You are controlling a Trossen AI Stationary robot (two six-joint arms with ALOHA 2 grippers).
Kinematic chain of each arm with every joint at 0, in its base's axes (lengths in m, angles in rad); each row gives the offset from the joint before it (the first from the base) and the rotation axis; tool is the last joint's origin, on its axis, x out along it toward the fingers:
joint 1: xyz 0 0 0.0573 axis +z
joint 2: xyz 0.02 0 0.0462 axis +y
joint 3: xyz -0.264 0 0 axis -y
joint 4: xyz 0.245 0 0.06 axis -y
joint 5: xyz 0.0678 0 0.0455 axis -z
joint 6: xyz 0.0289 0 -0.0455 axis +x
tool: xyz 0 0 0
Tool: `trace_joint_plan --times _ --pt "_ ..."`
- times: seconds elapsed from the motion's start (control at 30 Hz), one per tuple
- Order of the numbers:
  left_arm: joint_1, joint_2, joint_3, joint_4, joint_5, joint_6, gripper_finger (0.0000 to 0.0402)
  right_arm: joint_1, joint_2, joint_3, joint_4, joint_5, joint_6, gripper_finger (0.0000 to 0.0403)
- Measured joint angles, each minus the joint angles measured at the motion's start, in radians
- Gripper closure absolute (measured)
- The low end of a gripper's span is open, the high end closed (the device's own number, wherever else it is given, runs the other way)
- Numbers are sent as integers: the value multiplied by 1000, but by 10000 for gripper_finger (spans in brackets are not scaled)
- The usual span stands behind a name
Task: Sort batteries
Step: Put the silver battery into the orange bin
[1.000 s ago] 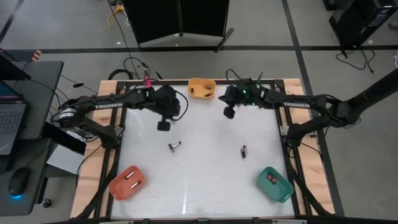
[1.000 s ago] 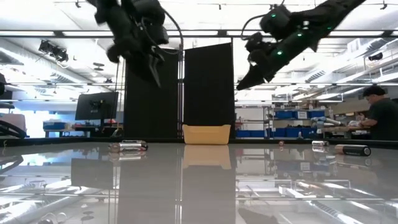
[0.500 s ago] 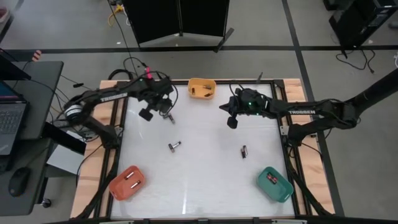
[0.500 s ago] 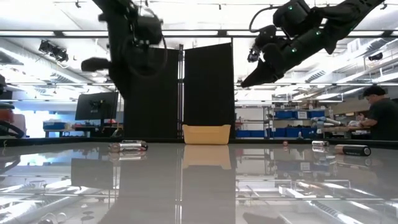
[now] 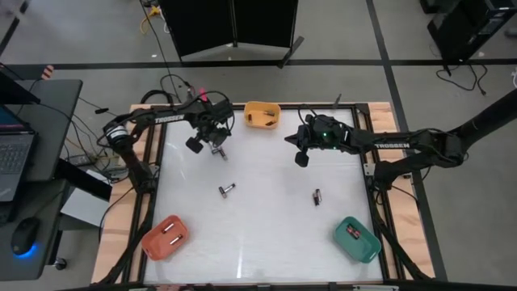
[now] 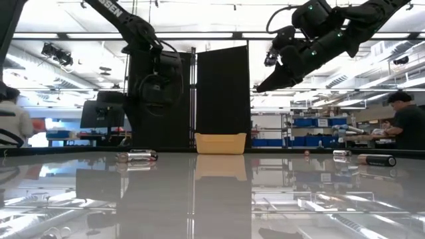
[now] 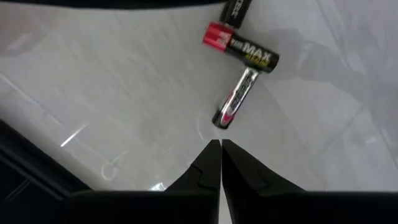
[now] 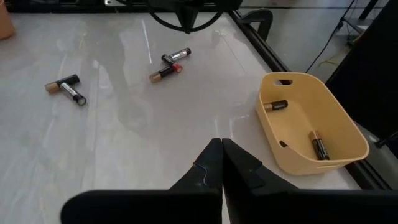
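Both grippers empty above the white table (image 5: 266,234) — batteries are spread over it.

The left gripper (image 7: 221,149) has its fingers nearly together, holding nothing, just over a small cluster of batteries (image 7: 239,56) near the far-left corner. The right gripper (image 8: 221,148) is closed on nothing, near the yellow bin (image 8: 311,127) with three cells — two more pairs of batteries (image 5: 227,190) lie mid-table.

a pale table (image 5: 258,234) is seen, with loose batteries (image 5: 227,190) and three bins (image 5: 262,115) laid on it.
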Motion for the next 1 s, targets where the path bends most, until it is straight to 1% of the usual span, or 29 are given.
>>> trace_joint_plan --times 0.13,0.3,0.47,0.57,0.77,1.0 --pt "-14 34 0 0 -6 0 360 0 0 0 -21 -1 -1 394" --pt "-20 74 0 2 -25 0 325 0 0 0 -24 -2 -4 394" --pt "-21 85 0 14 -27 -1 291 0 1 0 -27 -2 -4 394" --pt "-21 85 -12 30 -27 0 277 0 1 0 -27 -3 -4 394" --pt "-21 85 -78 65 -37 80 273 0 1 0 -28 -3 -4 394" --pt "-21 85 -105 139 -49 96 273 0 1 0 -28 -4 -7 394"
